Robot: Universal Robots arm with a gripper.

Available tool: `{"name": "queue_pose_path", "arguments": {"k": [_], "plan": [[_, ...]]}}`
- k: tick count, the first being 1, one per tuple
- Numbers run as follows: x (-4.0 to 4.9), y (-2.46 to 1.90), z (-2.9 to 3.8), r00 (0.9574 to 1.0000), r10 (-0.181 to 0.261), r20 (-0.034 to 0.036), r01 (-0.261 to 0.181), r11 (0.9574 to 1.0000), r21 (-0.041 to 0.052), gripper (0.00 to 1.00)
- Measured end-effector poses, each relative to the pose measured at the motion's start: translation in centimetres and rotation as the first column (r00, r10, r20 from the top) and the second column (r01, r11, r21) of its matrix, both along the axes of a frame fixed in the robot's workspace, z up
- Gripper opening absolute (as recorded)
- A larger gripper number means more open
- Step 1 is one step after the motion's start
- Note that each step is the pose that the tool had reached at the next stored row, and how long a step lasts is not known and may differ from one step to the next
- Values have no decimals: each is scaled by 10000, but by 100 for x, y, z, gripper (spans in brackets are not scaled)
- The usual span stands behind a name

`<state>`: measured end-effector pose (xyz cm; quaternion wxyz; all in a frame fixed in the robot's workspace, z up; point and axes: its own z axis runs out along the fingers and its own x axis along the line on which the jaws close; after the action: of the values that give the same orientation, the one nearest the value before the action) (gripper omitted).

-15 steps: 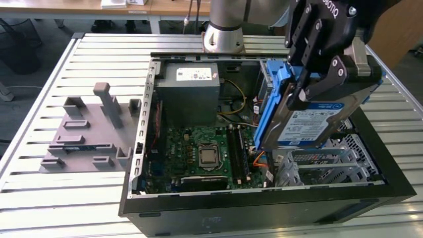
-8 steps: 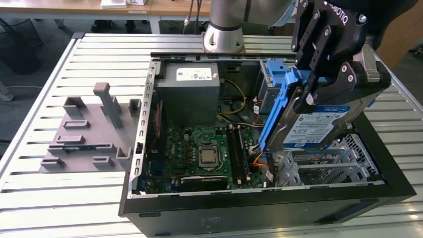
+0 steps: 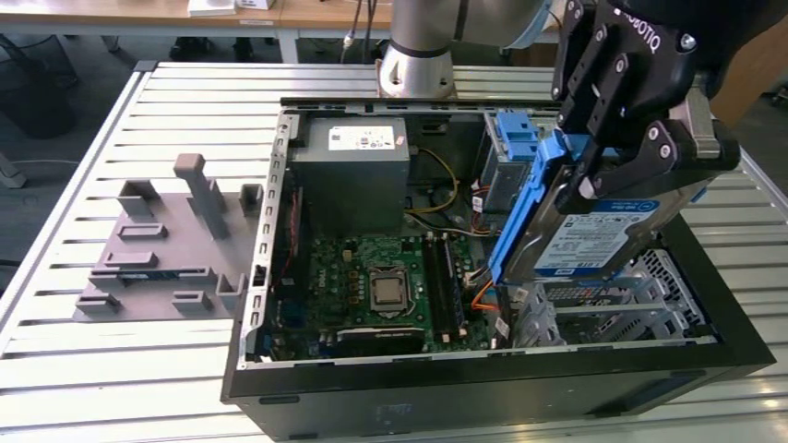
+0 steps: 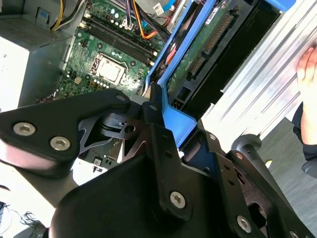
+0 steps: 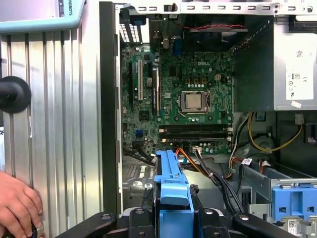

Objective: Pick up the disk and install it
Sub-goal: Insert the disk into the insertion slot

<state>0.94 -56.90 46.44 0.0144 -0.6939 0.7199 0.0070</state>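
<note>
In the exterior view my gripper (image 3: 622,161) is shut on the disk (image 3: 603,235), a silver drive with a white-and-blue label and blue rails. The disk hangs tilted on edge over the exterior view's right side of the open computer case (image 3: 493,388), just above the metal drive cage (image 3: 615,305). In the second wrist view the disk's green circuit-board underside (image 4: 208,44) shows beyond the black fingers (image 4: 153,124). In the first wrist view the blue rail (image 5: 171,183) sits between the gripper's arms.
The motherboard (image 5: 193,99) lies on the case floor, with the grey power supply (image 3: 357,175) at the back. Another blue carrier (image 3: 515,138) stands behind the disk. A grey block fixture (image 3: 166,249) sits on the slatted table. A person's hand (image 5: 17,206) rests beside the case.
</note>
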Motion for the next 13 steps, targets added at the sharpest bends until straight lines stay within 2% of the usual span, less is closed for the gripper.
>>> {"name": "queue_pose_path", "arguments": {"k": [4, 13], "plan": [[29, 0, -5, 10000, 1, 0, -1, 10000, 1, 36], [178, -9, -42, 10000, 1, 0, -1, 10000, 0, 36]]}}
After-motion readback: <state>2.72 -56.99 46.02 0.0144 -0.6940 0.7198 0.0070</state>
